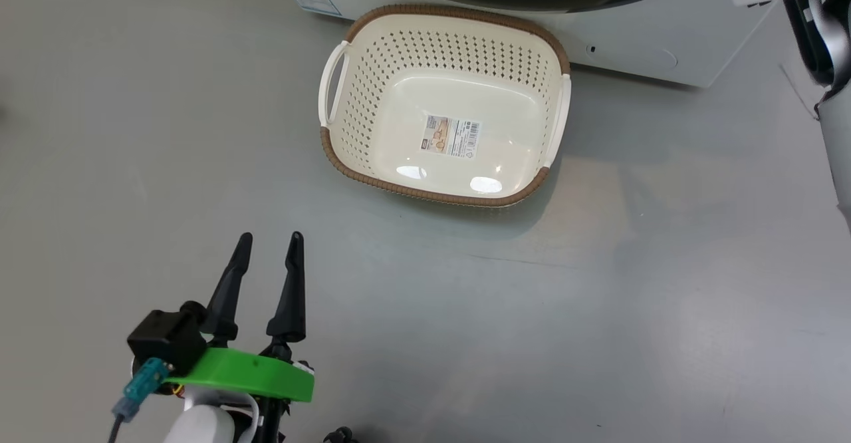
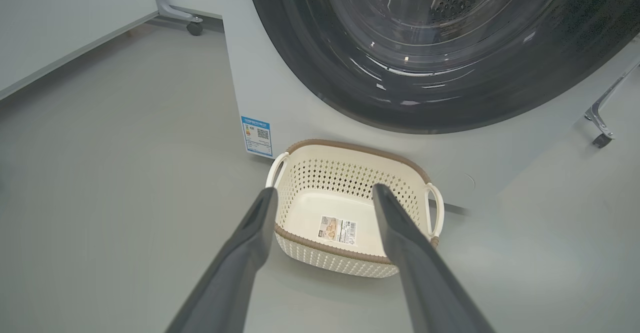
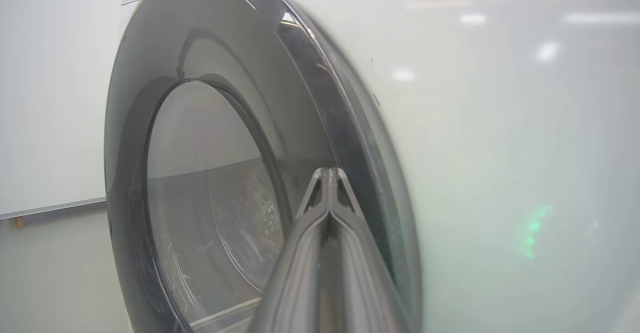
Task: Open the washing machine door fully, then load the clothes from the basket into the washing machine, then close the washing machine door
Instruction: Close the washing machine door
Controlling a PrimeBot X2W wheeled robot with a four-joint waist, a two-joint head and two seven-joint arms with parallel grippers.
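Two long dark fingers of my left end effector [image 1: 270, 235] stand spread apart, holding nothing, low on my left side above the grey floor [image 1: 598, 296]. They point toward the basket [image 1: 362, 104], which sits well ahead of them. The basket stands upright on the floor, right in front of the washing machine [image 2: 280, 98], its far brown rim close against the machine's white front; whether it touches I cannot tell. A barcode label [image 1: 453, 136] lies on the basket's smooth cream bottom, and light glints off the plastic beside it. A blue label sticker [image 2: 256, 137] sits at the lower corner of the machine's front, just left of the basket in my left wrist view.

The washing machine door [image 2: 300, 63] lies flat against the machine's front in that view, with the perforated drum visible through its glass centre [image 2: 425, 13]. Whether it is latched I cannot tell.

My right end effector [image 3: 330, 170] is closed, with its fingertips pressed together and nothing between them. It is raised beside the door, and its tips line up with the dark rim. Whether they touch the rim I cannot tell.
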